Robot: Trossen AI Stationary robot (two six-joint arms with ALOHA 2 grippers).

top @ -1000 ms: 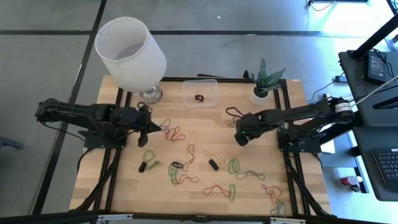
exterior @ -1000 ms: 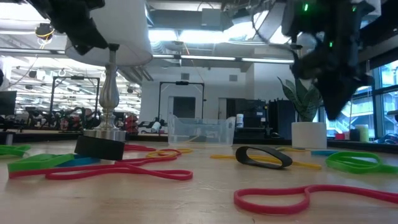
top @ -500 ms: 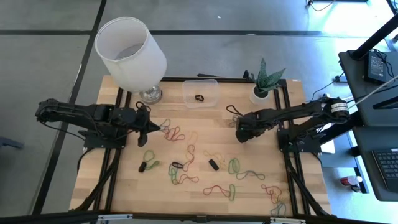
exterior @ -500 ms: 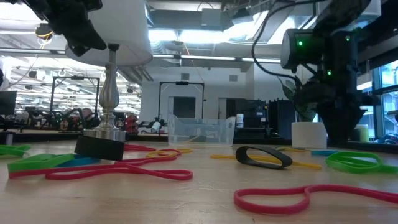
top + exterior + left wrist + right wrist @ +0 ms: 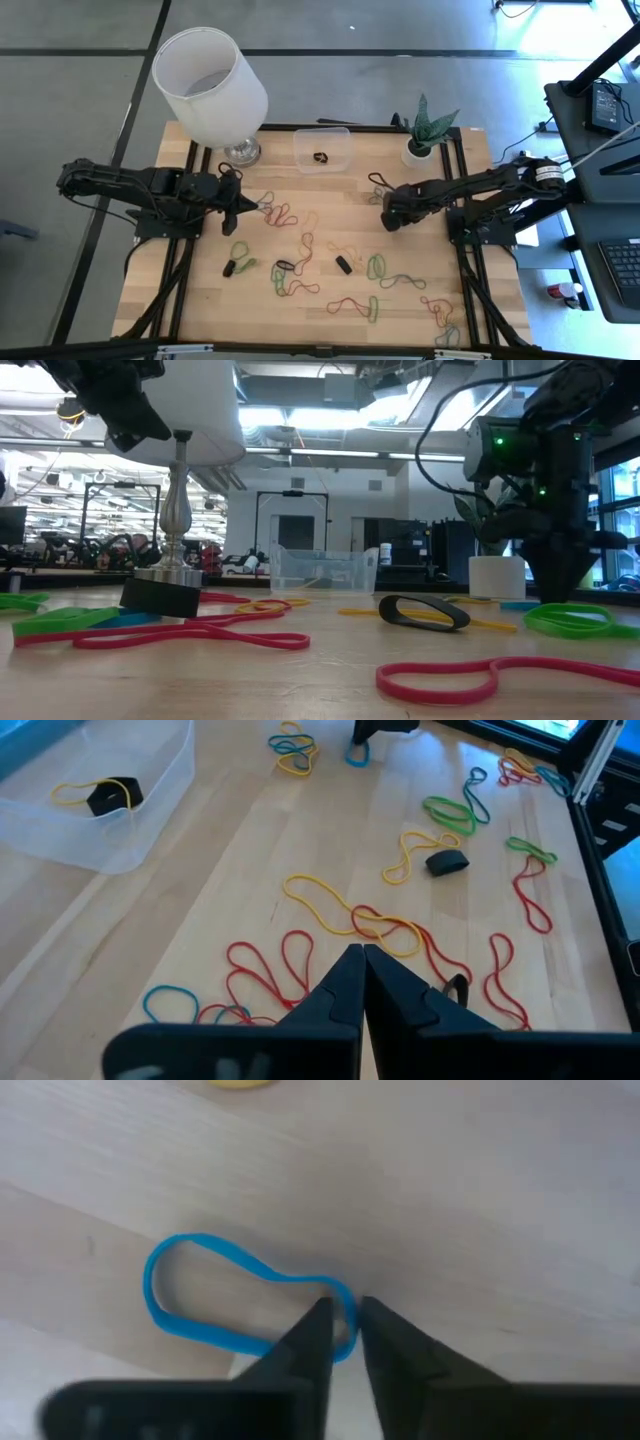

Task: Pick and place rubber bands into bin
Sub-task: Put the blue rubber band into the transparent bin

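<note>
Many coloured rubber bands (image 5: 300, 265) lie scattered flat on the wooden table. The clear bin (image 5: 322, 148) stands at the far edge with a black and a yellow band (image 5: 105, 795) inside. My right gripper (image 5: 343, 1330) points straight down at the table, right of centre (image 5: 392, 218), closing on one end of a blue rubber band (image 5: 200, 1295). My left gripper (image 5: 358, 960) is shut and empty. It hovers above the red bands (image 5: 270, 970) on the left (image 5: 248, 205). My right gripper has the blue band's rounded end (image 5: 347, 1308) between its two fingertips, a single strand of the loop. The fingers come from above, pointing down. The rest of the band (image 5: 165, 1285) lies flat and slack on the table.
A tall white lampshade on a metal foot (image 5: 210, 85) stands at the far left. A small white plant pot (image 5: 420, 150) is right of the bin. A black band (image 5: 425, 612) and green bands (image 5: 565, 620) lie near my right gripper.
My right gripper has come down from above the table to its surface, shifting a little toward the right edge, and now stands on the blue band's end. My left gripper has kept still.
</note>
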